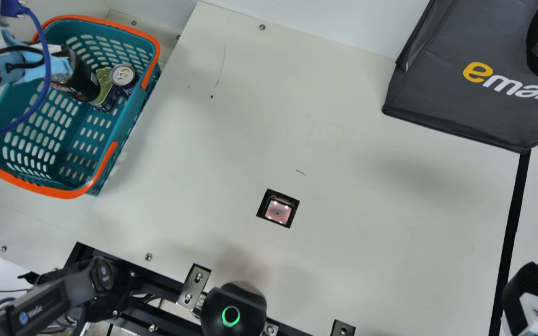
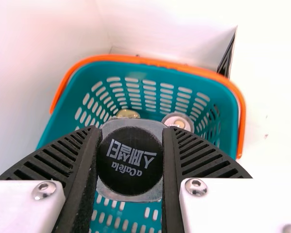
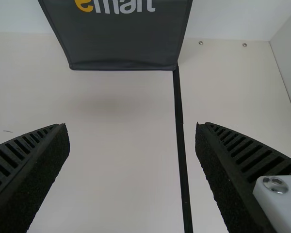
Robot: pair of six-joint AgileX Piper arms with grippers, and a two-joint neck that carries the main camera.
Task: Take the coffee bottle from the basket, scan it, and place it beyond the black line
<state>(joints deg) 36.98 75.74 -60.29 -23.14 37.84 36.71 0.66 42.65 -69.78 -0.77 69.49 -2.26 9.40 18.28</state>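
At the upper left of the main view my left gripper (image 1: 24, 65) is over the basket (image 1: 66, 191), holding the dark coffee bottle (image 1: 80, 77). In the left wrist view the bottle (image 2: 130, 162) faces the camera cap-first, with my left gripper (image 2: 130, 138) shut on it, a ribbed finger against each side; the basket (image 2: 160, 63) lies behind. My right gripper (image 1: 528, 294) is at the lower right of the main view, by the black line (image 1: 512, 219). In the right wrist view, my right gripper (image 3: 131, 145) stands open and empty above the black line (image 3: 180, 131).
Two cans, one green-topped (image 1: 104, 88) and one purple (image 1: 123, 78), stand in the basket near the bottle. The scanner window (image 1: 278, 209) is set in the table (image 1: 367, 186). A dark grey bag (image 1: 465, 102) is at the upper right, its corner at the line's end.
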